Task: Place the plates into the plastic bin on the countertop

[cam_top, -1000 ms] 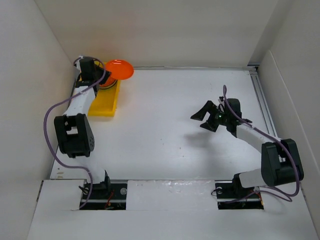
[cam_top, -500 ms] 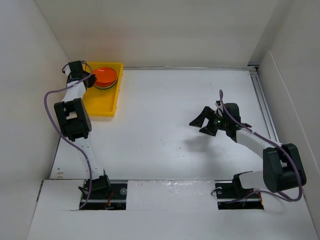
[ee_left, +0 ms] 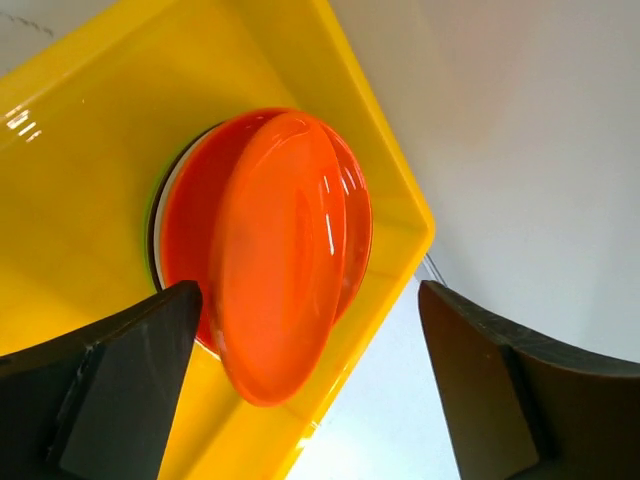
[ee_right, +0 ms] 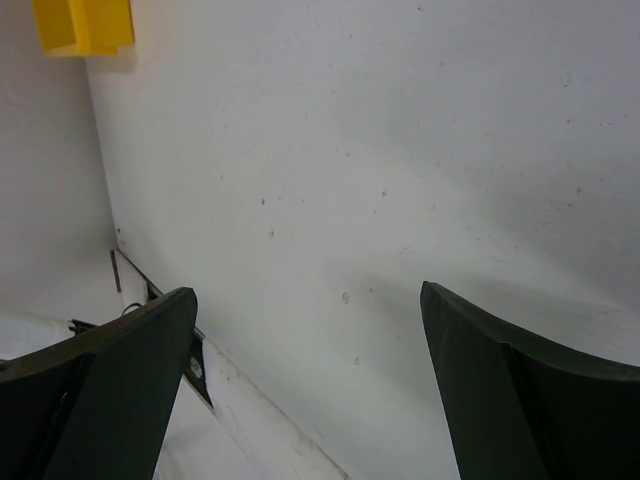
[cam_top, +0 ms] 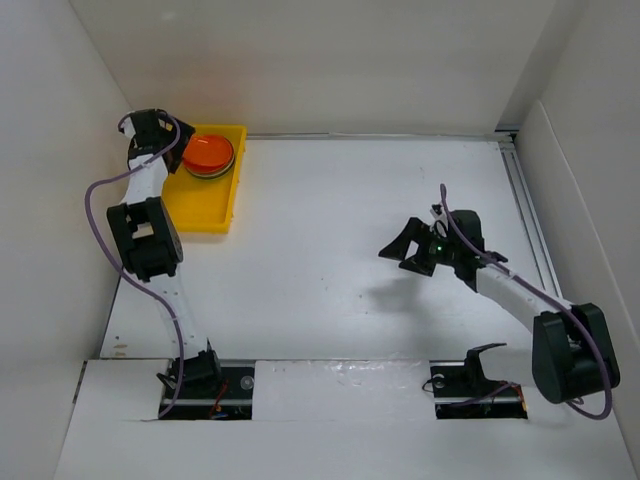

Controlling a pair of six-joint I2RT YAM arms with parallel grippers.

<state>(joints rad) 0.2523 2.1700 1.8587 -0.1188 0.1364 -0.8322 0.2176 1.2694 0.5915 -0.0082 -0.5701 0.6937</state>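
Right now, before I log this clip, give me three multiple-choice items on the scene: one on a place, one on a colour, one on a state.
1. Where on the flat white countertop does the bright yellow rectangular plastic bin sit?
A) far-left corner
B) centre
C) beside the right arm's base

2. What colour is the topmost round shallow plate in the bin?
A) black
B) teal
C) orange

3. How is the right end effector?
A) shut on a plate
B) open and empty
C) out of view

Answers:
1 A, the top view shows the bin at the far left of the countertop.
2 C, glossy orange lies uppermost in the top and left wrist views.
3 B, its fingers stand wide apart over bare countertop.
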